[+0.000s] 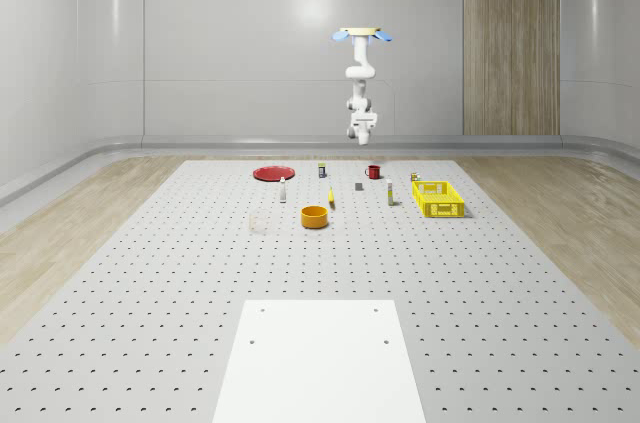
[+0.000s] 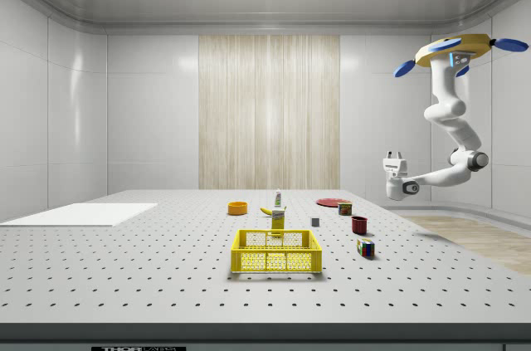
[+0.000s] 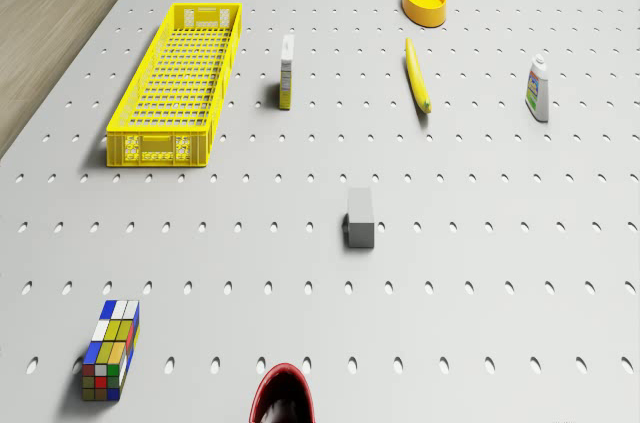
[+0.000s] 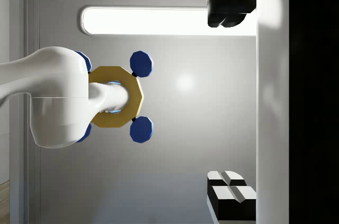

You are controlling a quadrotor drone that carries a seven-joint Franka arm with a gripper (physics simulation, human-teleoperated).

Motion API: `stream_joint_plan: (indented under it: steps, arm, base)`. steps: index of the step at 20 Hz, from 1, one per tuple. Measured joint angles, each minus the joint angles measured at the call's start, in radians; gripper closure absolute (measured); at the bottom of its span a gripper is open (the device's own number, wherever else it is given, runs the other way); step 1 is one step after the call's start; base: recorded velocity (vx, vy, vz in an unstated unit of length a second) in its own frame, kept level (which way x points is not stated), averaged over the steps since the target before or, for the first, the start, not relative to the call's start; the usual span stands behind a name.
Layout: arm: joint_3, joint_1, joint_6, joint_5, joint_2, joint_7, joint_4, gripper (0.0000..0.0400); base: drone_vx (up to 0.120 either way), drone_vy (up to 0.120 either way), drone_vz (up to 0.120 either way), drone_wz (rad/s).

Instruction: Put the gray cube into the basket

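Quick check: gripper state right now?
Gripper: open, holding nothing, raised in the air beside the hovering drone, pointing up.

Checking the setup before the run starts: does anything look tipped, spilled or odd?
Nothing spilled or damaged. One oddity: the gripper points upward beside the hovering drone, away from the gray cube and basket on the table.

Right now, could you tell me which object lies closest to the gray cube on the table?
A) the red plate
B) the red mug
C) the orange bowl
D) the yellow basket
B: in the drone view the gray cube sits a short way from the red mug, and the side view shows the same two side by side, nearer than anything else listed.
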Motion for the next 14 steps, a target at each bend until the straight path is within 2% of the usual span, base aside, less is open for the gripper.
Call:
stream_joint_plan:
  steps: [12,14]
  arm:
    - [0.001,-0.001,0.006,0.0,-0.004,0.0,-0.002,0.0]
    - [0.002,-0.002,0.008,-0.001,-0.005,-0.001,-0.003,0.0]
  base:
    - [0.12,-0.12,0.0,0.0]
    - [0.12,-0.02,0.0,0.0]
